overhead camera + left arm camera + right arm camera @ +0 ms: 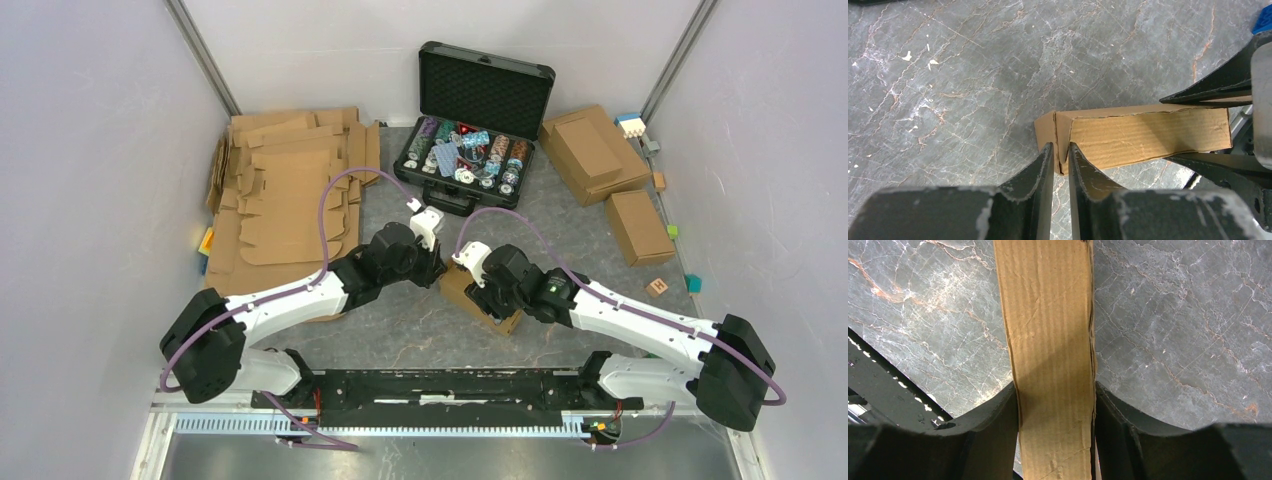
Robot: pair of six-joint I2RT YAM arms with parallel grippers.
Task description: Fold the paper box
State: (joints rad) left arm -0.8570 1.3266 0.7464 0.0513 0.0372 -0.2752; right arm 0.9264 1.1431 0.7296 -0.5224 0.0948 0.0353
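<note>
Nearest, the right gripper (1055, 395) clamps the paper box (1148, 132) across its width — the left gripper (1061, 150) pinches its corner flap; it is held above the grey table (400, 325) just in front of the black case (487, 95).

Open grey table (400, 330) nearside, paper box (457, 287) mid-table, black case (480, 110) behind, cardboard blanks (285, 190) left, folded boxes (600, 150) right

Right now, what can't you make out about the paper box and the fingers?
Top view: the left arm and right arm hide most of the paper box and all fingers.
Left wrist view: unclear whether the left fingers pinch the box's corner edge or merely straddle it.
Right wrist view: frame edges cut off both ends of the box.
</note>
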